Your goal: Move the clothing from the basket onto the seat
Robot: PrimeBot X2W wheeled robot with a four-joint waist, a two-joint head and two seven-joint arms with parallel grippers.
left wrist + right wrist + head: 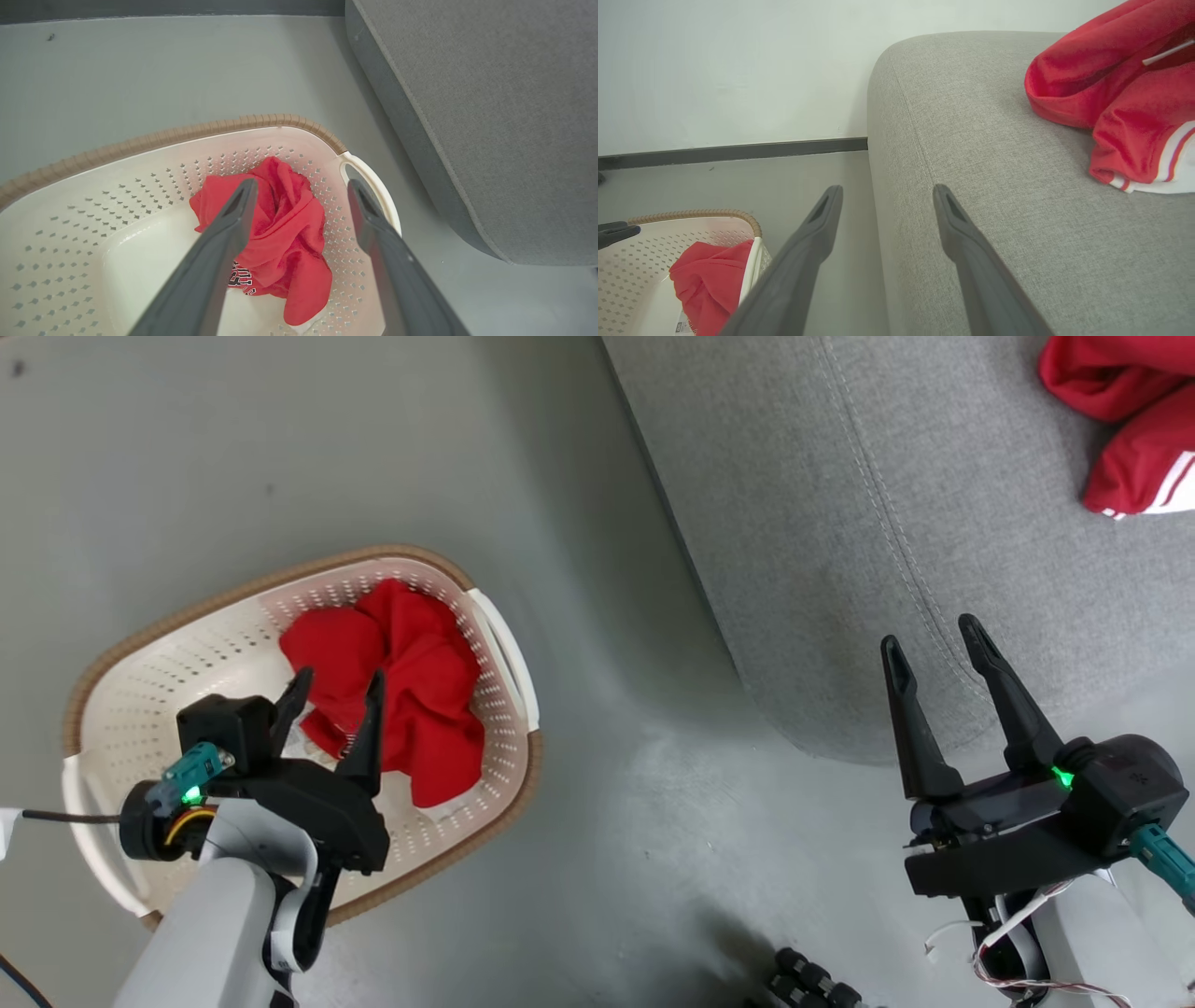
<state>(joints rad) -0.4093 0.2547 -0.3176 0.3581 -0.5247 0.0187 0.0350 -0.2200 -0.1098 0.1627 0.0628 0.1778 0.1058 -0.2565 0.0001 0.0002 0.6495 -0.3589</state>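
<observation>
The left tool (340, 679) has its two dark fingers (371, 728) spread wide with nothing between them, the tips pointing up and slightly right in the head view. Just behind the tool, the black left wrist (308, 803) shows a green light (191, 795) and joins the pale left forearm (219, 924). The right tool (928, 633) is also spread wide and empty, its fingers leaning up and left. Behind that tool the right wrist (1111, 793) glows green too, with loose wires (1008, 933) trailing below.
</observation>
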